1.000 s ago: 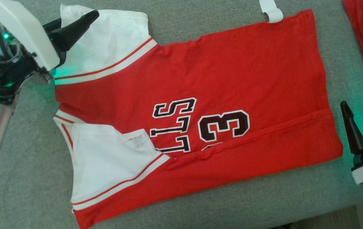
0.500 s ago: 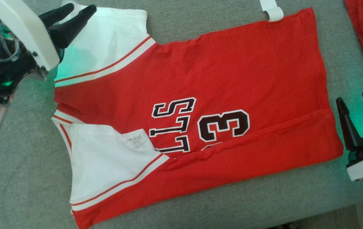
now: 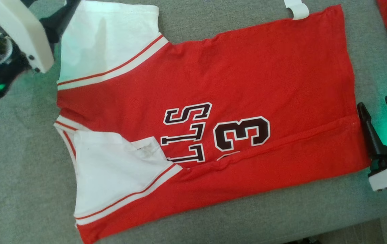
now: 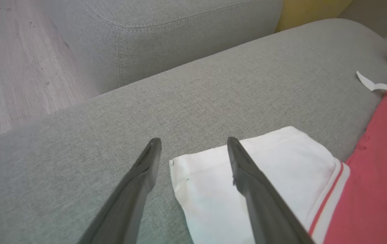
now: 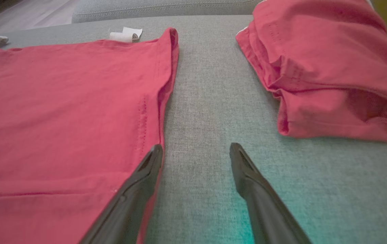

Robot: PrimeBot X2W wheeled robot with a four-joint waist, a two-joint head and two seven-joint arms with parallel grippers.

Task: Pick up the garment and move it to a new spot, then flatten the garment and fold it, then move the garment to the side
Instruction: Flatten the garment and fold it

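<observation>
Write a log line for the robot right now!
red-and-white jersey spread on grey fabric sofa | left gripper: open over white sleeve | right gripper: open beside hem

The shirt (image 3: 247,74) lies spread flat on the grey cushion (image 3: 27,186), with its neck end to the left and its hem (image 3: 351,78) to the right. The body is red. Both short sleeves are white, each edged by a white band with a thin red line. The far sleeve (image 3: 105,40) lies smooth at the far left. The near sleeve (image 3: 112,169) lies on top of the red front. Dark, white-edged lettering (image 3: 186,132) and a numeral 3 (image 3: 242,133) run sideways across the middle. A long strip (image 3: 281,162) along the near edge is folded onto the front, covering part of the print. A white tag (image 3: 296,9) sticks out past the far edge.
</observation>
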